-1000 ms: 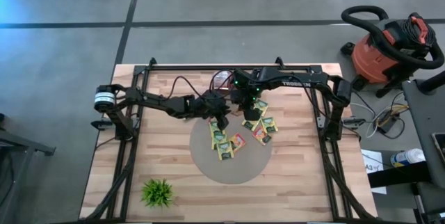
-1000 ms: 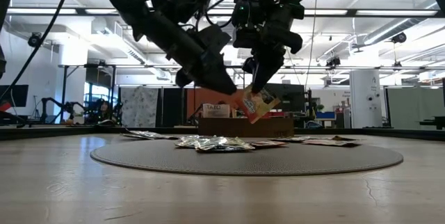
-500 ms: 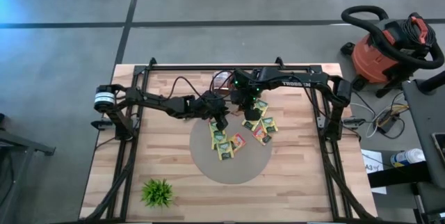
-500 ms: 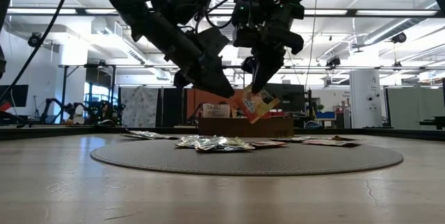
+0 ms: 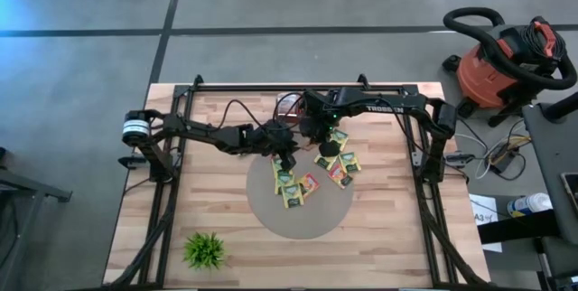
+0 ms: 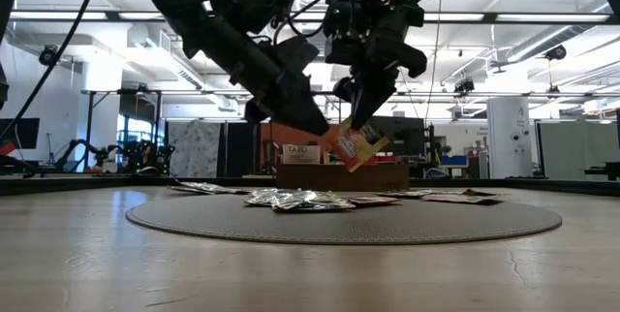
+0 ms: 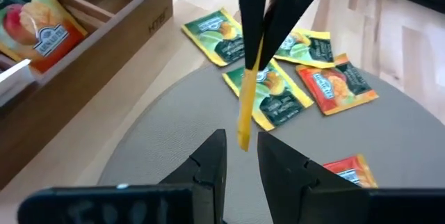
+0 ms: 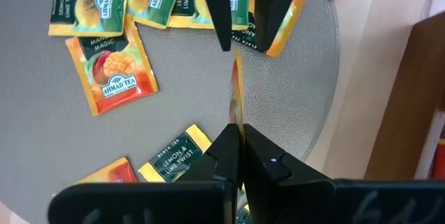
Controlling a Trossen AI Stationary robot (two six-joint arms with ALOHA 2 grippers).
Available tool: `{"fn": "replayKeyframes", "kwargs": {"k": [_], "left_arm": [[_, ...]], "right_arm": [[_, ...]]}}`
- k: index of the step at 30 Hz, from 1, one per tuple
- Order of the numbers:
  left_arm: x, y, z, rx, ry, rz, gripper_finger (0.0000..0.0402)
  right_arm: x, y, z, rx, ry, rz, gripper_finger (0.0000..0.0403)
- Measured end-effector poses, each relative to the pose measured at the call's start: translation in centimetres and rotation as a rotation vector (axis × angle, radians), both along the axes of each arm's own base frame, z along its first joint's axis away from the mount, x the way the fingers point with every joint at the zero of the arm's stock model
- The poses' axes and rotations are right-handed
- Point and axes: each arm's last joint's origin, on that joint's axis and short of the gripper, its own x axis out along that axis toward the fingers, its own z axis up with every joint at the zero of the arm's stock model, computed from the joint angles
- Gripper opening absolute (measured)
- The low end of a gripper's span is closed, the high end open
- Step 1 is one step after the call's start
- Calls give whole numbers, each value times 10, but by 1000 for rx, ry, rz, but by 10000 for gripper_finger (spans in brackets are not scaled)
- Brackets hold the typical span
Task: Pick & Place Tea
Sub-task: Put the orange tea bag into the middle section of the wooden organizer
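Small green plant (image 5: 205,249) on tabletop (image 5: 144,237), near corner. Left pincer (image 6: 315,123) raised over round grey mat (image 5: 302,219), jaws parted, empty, tips beside sachet. Right pincer (image 6: 351,118) clenched on orange tea sachet (image 6: 358,145), held in air. Other tea sachets (image 5: 293,187) lie on mat. Wooden box (image 7: 90,22) beside mat.

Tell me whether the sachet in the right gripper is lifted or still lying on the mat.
Lifted. The low view shows the orange sachet hanging clear above the round mat, pinched in the shut right gripper.
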Motion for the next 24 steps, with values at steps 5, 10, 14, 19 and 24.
{"fn": "replayKeyframes", "kwargs": {"k": [5, 10, 14, 19, 24], "left_arm": [[1, 0, 2, 9, -23, -11, 78], [3, 0, 4, 21, -44, -26, 78], [4, -1, 5, 6, -63, -55, 78], [5, -1, 3, 0, -64, -63, 78], [9, 0, -8, 4, -41, -48, 78]], "right_arm": [[0, 0, 0, -19, -11, 52, 8], [0, 0, 0, -22, -13, 61, 8], [0, 0, 0, -26, -14, 60, 8], [1, 1, 0, -27, -18, 61, 8], [3, 2, 5, -30, -27, 57, 8]]}}
